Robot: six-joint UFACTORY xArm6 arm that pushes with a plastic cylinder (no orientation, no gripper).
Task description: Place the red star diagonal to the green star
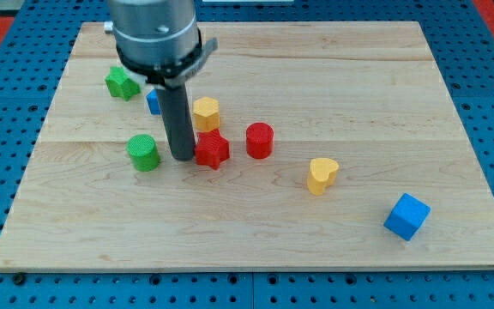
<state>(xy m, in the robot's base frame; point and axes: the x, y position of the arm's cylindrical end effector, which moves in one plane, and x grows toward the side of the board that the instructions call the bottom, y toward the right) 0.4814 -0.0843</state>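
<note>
Rod tool on wooden table, my tip (183, 157) set down against the red star (213, 150).

Item list: the red star lies near the middle of the table (333, 77), touching my tip on its left side in the view; the tool is a bare rod with nothing that could open, close or grasp. Green cylinder (143, 152) just to the left of my tip. Green star (121, 83) toward the view's top left, well apart from the red star. Blue block (153, 102), partly hidden behind the rod, shape unclear. Yellow hexagonal block (206, 112) just above the red star. Red cylinder (259, 140) just right of the red star. Yellow heart (322, 174) further right. Blue cube (406, 215) at the view's lower right.
</note>
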